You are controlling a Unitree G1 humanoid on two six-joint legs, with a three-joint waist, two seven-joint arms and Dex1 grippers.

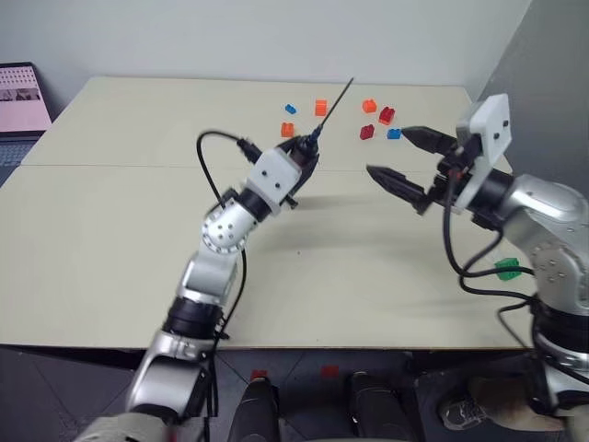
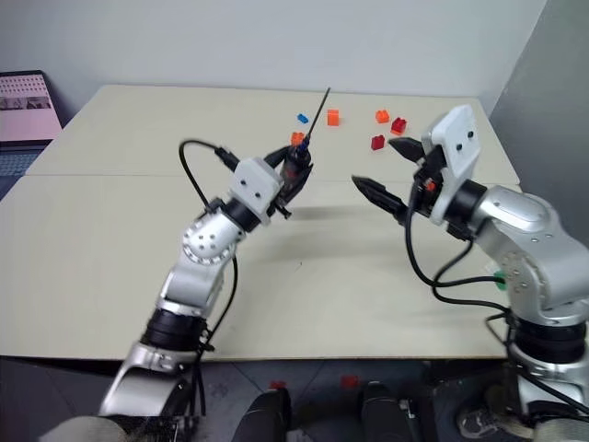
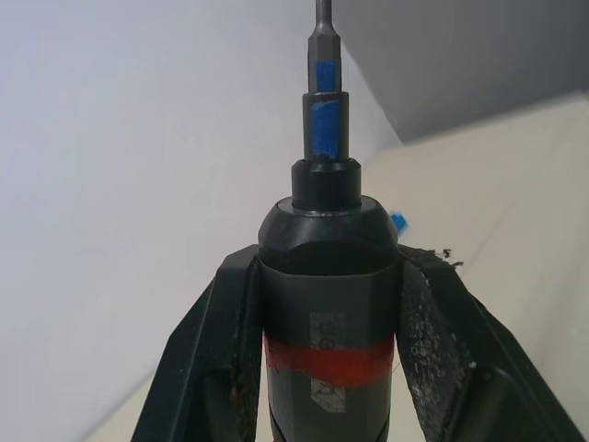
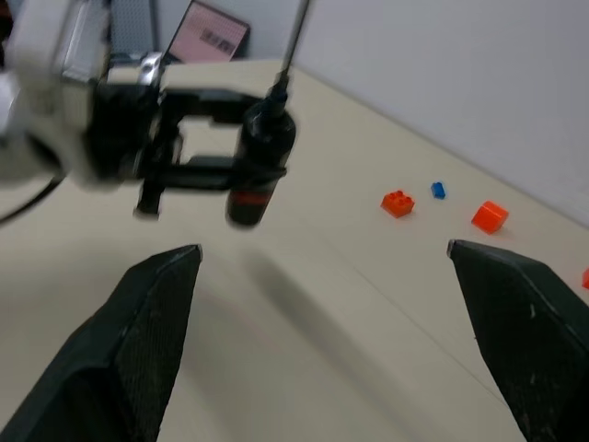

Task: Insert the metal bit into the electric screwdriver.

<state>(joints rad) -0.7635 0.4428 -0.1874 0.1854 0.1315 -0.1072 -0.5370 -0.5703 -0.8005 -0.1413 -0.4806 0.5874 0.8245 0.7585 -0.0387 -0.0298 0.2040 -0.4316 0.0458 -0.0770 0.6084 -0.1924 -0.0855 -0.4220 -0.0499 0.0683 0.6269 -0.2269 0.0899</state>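
Metal bit [image 1: 337, 103] in electric screwdriver [image 3: 327, 313] (left claw [image 3: 327, 368])

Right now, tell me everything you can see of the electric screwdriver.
The electric screwdriver is a slim black cylinder with a red band and stepped, blue-marked nose. The left gripper clamps its body, holding it above the table, nose tilted up and away. The thin metal bit stands out of its nose, apparently seated.

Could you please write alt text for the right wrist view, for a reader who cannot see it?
The left gripper holds the electric screwdriver upright above a beige table, with the metal bit rising from its nose. The right gripper stands open in the foreground, its two black fingers wide apart. Small orange, red and blue toy bricks lie on the table behind.
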